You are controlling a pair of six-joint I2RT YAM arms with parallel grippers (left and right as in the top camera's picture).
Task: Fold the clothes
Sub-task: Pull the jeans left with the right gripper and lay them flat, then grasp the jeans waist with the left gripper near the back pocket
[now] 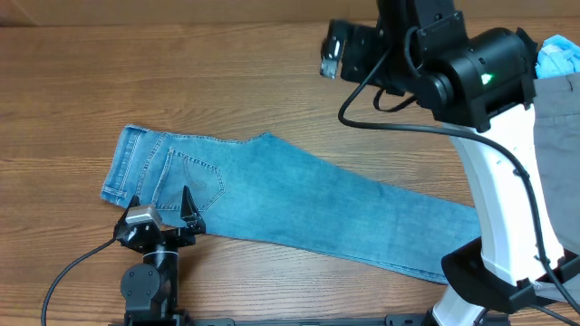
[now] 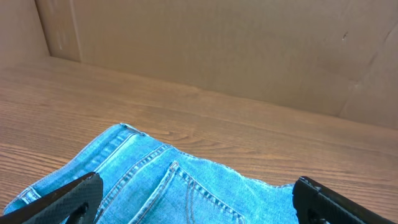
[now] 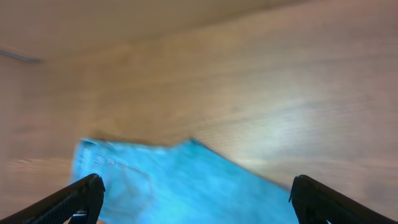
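The light blue jeans (image 1: 290, 208) lie flat on the wooden table, folded lengthwise, waistband at the left and legs running to the lower right under the right arm. A stitched back pocket faces up. My left gripper (image 1: 161, 206) is open and empty at the jeans' near edge by the pocket; the left wrist view shows the jeans' pocket and waistband (image 2: 186, 193) between its fingers (image 2: 199, 202). My right gripper (image 1: 332, 50) is high above the far table; the blurred right wrist view shows its fingers (image 3: 196, 199) open and empty, the jeans (image 3: 180, 180) far below.
A grey garment (image 1: 557, 118) and a bright blue item (image 1: 557, 56) lie at the right edge. The right arm's white base (image 1: 494, 226) stands over the jeans' leg end. A cardboard wall (image 2: 217, 50) backs the table.
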